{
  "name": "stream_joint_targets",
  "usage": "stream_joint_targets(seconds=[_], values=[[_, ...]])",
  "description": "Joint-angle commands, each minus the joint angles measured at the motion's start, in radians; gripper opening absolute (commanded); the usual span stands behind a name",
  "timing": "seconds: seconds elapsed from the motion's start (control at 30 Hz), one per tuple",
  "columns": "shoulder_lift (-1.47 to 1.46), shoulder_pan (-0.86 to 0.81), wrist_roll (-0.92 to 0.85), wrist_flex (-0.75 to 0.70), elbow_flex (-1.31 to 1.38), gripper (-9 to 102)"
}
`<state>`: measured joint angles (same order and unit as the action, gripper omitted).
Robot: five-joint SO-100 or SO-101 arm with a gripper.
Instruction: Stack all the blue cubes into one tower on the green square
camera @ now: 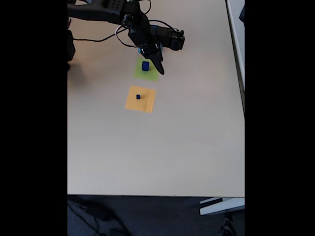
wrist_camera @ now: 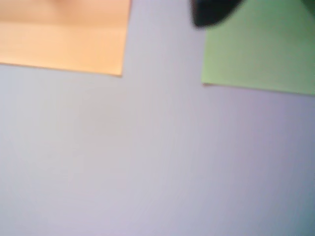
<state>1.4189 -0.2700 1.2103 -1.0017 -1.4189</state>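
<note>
While the arm reaches in from the top left of the fixed view, its gripper [camera: 158,66] hangs at the right edge of the green square [camera: 140,73], with one dark pointed finger [camera: 157,64] slanting down beside the patch. Whether the fingers are spread or pressed together cannot be told from either view; nothing can be seen pinched between them. On the green square sits a blue cube [camera: 145,65], near the upper middle of the patch and just left of that dark finger. A much smaller blue cube [camera: 138,97] rests on the orange square [camera: 146,103] below it in that view, a little above and left of the patch's centre, well apart from the gripper.

The wrist view is blurred. It shows a corner of the orange square [wrist_camera: 64,34] at upper left, a corner of the green square [wrist_camera: 261,54] at upper right, a dark smear of finger [wrist_camera: 214,12] at the top edge over the green, and pale table [wrist_camera: 157,157] between and below.

Judged from this layout, the base of the tower is already in place on the green patch, and the step in hand is the transit toward the tiny cube on the orange patch. The next move calls for swinging the gripper over to the orange square, opening it and descending squarely over the small cube, then closing gently. Given its size, a slightly off-centre approach would likely knock it aside rather than grip it.
</note>
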Motion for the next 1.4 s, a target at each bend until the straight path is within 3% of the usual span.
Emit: stream_joint_targets(seconds=[0.0, 0.47, 0.77, 1.37], values=[[0.101, -0.034, -0.049, 0.046, -0.041, 29], [0.169, -0.095, -0.107, 0.144, -0.301, 28], [0.184, -0.135, -0.137, 0.295, -0.453, 27], [0.123, -0.206, -0.123, 0.275, -0.466, 25]])
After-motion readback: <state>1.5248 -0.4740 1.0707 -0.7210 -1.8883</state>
